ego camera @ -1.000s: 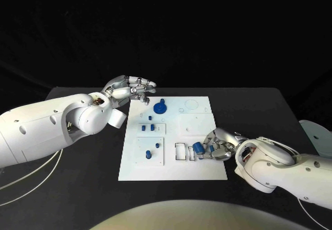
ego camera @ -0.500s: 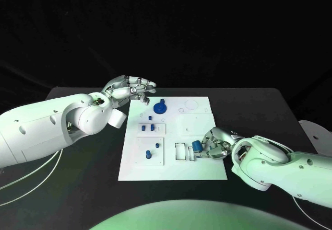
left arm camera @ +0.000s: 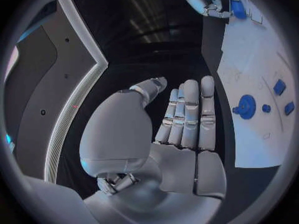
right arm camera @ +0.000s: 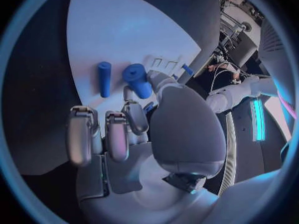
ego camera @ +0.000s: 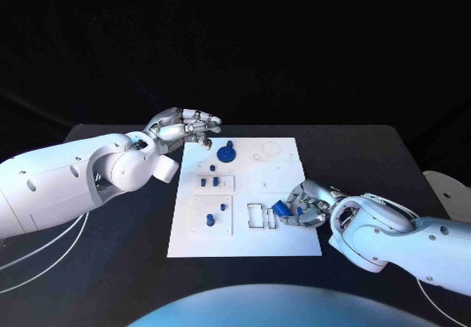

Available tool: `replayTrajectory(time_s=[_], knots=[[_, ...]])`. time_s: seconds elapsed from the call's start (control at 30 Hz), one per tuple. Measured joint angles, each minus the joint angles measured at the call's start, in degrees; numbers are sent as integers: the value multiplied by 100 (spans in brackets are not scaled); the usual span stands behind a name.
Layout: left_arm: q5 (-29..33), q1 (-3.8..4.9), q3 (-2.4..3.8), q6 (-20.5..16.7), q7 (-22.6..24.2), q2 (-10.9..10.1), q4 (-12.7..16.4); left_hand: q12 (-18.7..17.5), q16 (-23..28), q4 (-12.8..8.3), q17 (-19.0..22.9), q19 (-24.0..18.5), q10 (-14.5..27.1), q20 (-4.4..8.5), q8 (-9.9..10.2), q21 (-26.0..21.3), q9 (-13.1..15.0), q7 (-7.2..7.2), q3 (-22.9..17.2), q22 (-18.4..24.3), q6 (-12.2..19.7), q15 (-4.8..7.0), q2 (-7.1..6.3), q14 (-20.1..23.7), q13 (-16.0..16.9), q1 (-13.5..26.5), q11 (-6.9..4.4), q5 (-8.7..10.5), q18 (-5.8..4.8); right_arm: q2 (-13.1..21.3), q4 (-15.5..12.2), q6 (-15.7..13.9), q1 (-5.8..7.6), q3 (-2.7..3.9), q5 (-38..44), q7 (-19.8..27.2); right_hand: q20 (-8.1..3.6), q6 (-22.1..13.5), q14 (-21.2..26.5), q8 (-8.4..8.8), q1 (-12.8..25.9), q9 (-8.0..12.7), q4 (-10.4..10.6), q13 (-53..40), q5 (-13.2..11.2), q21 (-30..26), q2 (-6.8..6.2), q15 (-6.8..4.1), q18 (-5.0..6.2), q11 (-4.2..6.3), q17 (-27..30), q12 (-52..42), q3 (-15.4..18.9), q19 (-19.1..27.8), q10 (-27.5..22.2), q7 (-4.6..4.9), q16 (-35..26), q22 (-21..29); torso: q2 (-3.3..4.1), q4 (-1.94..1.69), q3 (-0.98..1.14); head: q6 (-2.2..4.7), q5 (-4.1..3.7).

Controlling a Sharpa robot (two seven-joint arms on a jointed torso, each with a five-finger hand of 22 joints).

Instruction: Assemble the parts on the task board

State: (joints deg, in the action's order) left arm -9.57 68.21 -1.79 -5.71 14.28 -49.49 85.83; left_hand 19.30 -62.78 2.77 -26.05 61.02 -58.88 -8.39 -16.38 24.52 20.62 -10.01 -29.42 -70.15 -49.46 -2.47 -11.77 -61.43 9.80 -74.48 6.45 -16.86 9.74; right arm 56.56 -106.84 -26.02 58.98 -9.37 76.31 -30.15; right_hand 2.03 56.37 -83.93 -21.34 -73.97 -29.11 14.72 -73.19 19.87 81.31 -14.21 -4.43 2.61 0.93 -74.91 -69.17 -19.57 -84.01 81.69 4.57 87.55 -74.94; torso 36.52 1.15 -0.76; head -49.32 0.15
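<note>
A: Where are we seeing the right hand [ego camera: 306, 206] now?

B: It is sitting at the near right part of the task board [ego camera: 280, 163], and we are seeing its fingers pinching a blue cylinder part [right arm camera: 138, 80]. A second, slimmer blue peg [right arm camera: 104, 78] is standing upright on the board just beyond its fingertips, apart from them.

A: And the left hand [ego camera: 184, 125]?

B: It is hovering off the board's far left corner over the table [ego camera: 118, 272], fingers straight and close together, holding nothing. The round blue knob part [ego camera: 228, 152] is standing on the board just beside it, untouched.
</note>
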Motion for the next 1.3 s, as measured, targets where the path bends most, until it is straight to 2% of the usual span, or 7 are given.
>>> replayTrajectory(time_s=[0.13,0.37,0.43,0.47,1.2,1.27,1.3], knots=[[0,0,0,10,-3,11,-9,0,0,0,5,0,0,0,0,0,4,0,0,0,0,0,0,0,-4,0,0,0,0,17,-78,-61,31,-11,-375,20,0,13,0,65,-76,42,-178,-6,-116,0,-76,0,0,0,0,0,-538,0,0,15,0,0,-3,5,1,6,0],[2,0,-5,28,-11,32,-25,0,0,0,5,0,0,0,0,0,4,0,0,0,0,0,0,0,-4,0,0,-25,0,72,-224,-198,150,-9,-996,83,0,11,0,76,-78,171,-437,-12,-125,-29,-78,0,0,0,0,22,-802,0,0,17,0,1,-4,4,1,23,-16],[2,-2,-7,31,-14,36,-29,0,0,0,4,0,0,0,0,0,4,0,0,0,0,0,0,0,-4,0,0,-25,0,92,-261,-252,192,-7,-1097,101,1,26,0,75,-100,1830,-383,-12,-56,-29,-51,0,0,0,0,22,-904,0,0,31,0,1,-5,3,1,31,-18],[2,-2,-8,32,-16,38,-31,0,0,0,5,0,0,0,0,0,4,0,0,0,0,0,0,0,-4,0,0,-25,0,101,-277,-275,210,-6,-1130,108,1,33,0,75,-90,1842,-356,-12,-56,-29,-30,0,0,0,0,22,-941,0,0,37,0,1,-6,3,1,34,-19],[4,-7,-15,57,-29,64,-33,0,0,0,4,0,43,0,0,0,3,0,0,0,0,0,0,0,-4,0,0,-24,0,-425,-162,-11,337,-5,-1418,76,1,120,0,36,912,1782,-172,-81,-237,40,-69,1,0,41,1,1,-1072,0,41,72,58,2,11,-6,-9,7,34],[4,-7,-15,58,-30,62,-31,0,0,0,4,0,43,0,0,0,3,0,0,0,0,0,0,0,-3,0,0,-24,0,-468,-124,46,337,-6,-1408,54,1,145,0,32,993,962,-131,-94,-320,40,-109,1,0,41,1,-16,-1031,0,41,66,58,2,12,-6,-9,3,36],[4,-7,-15,59,-30,61,-30,0,0,0,5,0,43,0,0,0,4,0,0,0,0,0,0,0,-5,0,0,-24,0,-490,-103,81,338,-6,-1397,40,1,146,0,32,1099,298,-85,-94,-396,40,-116,1,0,41,1,-16,-986,0,41,66,58,2,13,-6,-9,0,40]])
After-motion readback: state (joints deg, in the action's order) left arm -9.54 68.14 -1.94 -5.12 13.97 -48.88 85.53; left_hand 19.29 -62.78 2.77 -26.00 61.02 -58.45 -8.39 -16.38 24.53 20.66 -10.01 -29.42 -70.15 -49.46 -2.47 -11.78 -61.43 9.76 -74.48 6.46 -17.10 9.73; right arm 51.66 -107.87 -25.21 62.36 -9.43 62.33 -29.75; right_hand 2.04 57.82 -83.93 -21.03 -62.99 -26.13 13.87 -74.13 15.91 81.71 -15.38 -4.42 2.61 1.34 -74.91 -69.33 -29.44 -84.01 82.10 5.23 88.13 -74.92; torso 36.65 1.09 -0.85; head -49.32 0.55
